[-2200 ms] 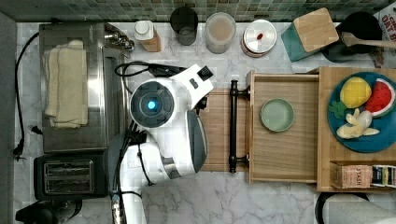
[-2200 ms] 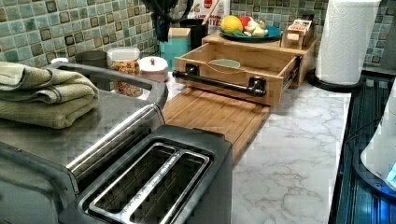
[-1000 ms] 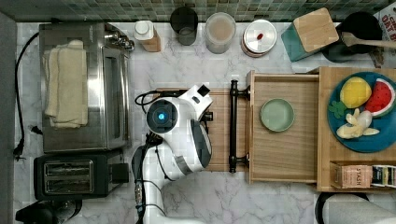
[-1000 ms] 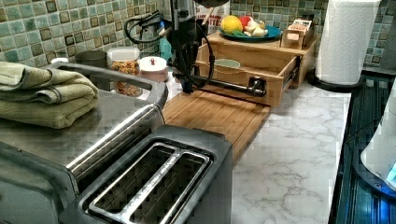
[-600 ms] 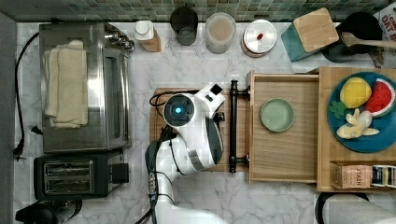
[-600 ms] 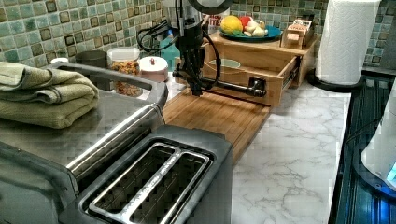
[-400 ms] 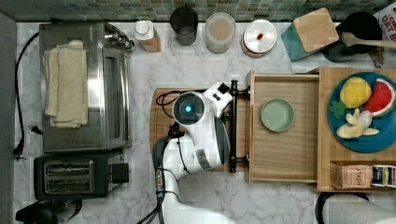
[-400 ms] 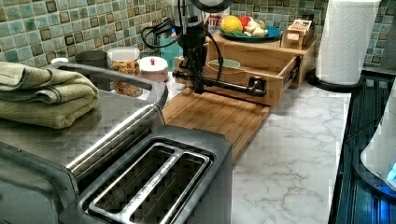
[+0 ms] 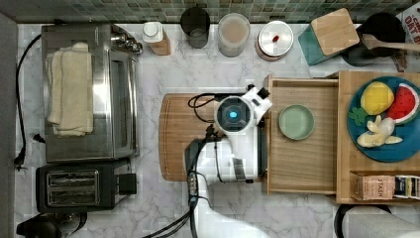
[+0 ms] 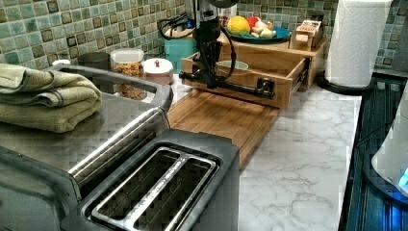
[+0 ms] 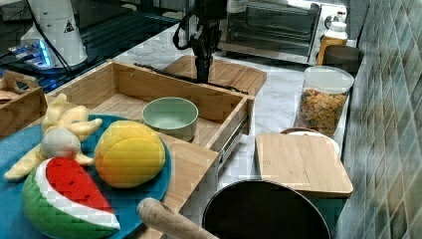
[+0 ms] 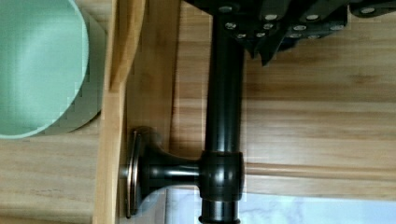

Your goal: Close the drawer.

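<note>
The light-wood drawer (image 9: 302,163) stands pulled out over the counter, with a pale green bowl (image 9: 296,122) inside it. In the left view its black bar handle (image 10: 240,88) runs along the drawer front (image 10: 272,98). My gripper (image 10: 208,81) hangs straight down at that bar, near the end on the left view's left. The wrist view has the bar (image 12: 224,116) and one mounting post close up, with my gripper (image 12: 268,49) shut right beside and over the bar. From the right view, my gripper (image 11: 202,74) sits just beyond the drawer's front wall (image 11: 164,92).
A grooved cutting board (image 9: 181,136) lies under my arm. A toaster oven (image 9: 89,94) and toaster (image 9: 79,187) stand at the top view's left. Jars (image 9: 234,33) line the tiled wall. A shelf with a blue fruit plate (image 9: 384,124) sits above the drawer's housing.
My arm has swept to the top view's right across the cutting board and lowered onto the drawer handle. The drawer itself has moved slightly in.
</note>
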Motion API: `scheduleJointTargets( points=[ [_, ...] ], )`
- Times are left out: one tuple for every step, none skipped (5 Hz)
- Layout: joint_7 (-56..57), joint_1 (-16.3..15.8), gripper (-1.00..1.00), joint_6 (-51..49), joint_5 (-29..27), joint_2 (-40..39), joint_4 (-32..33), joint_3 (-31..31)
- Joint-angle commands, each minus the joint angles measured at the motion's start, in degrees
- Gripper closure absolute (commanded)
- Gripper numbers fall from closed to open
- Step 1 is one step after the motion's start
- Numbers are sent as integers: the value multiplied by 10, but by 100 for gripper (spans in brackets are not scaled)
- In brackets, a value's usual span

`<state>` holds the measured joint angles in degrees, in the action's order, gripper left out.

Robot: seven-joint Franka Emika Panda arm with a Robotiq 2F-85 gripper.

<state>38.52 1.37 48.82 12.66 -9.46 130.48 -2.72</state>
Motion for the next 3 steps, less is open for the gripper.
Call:
scheduleJointTargets(
  points=[
    [169, 97, 100, 32, -54, 7, -27, -52],
    [214, 162, 100, 67, -46, -1, -29, -29],
    [239, 173, 100, 41, -34, -12, -58, -54]
  ],
)
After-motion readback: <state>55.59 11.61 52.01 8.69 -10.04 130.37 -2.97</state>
